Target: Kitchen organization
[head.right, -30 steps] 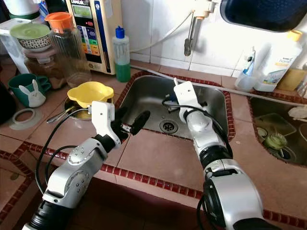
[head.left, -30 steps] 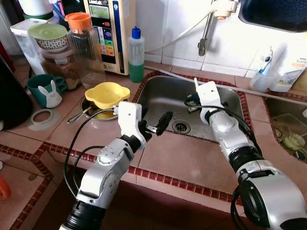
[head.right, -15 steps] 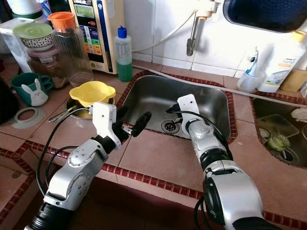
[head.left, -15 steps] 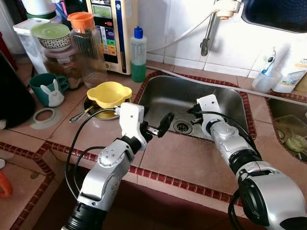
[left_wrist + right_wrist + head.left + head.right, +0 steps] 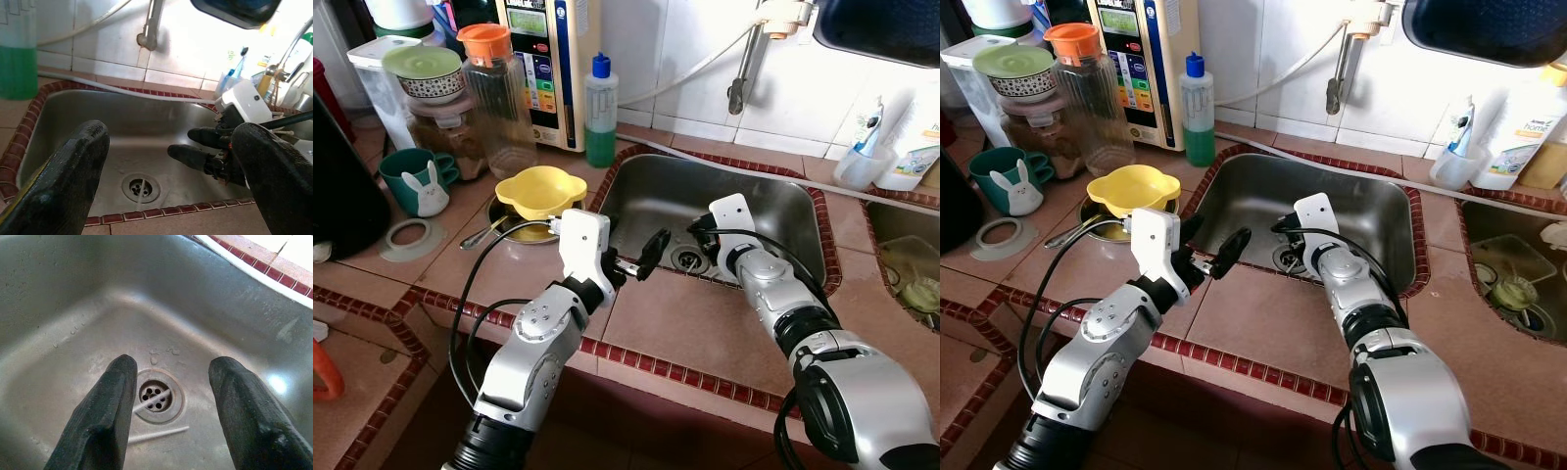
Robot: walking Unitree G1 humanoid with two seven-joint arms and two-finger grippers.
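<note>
Right claw (image 5: 168,406), fingers spread and empty above the sink drain (image 5: 157,399), might nudge the thin white sticks (image 5: 156,434) down it.

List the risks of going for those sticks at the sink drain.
1. The two thin white sticks lie flat on the wet steel, one across the drain. The right gripper, open above them, has thick fingers that may slide over them or nudge one into a drain hole.
2. The left gripper hovers open at the sink rim, close to the right arm; the two may collide if either swings.
</note>
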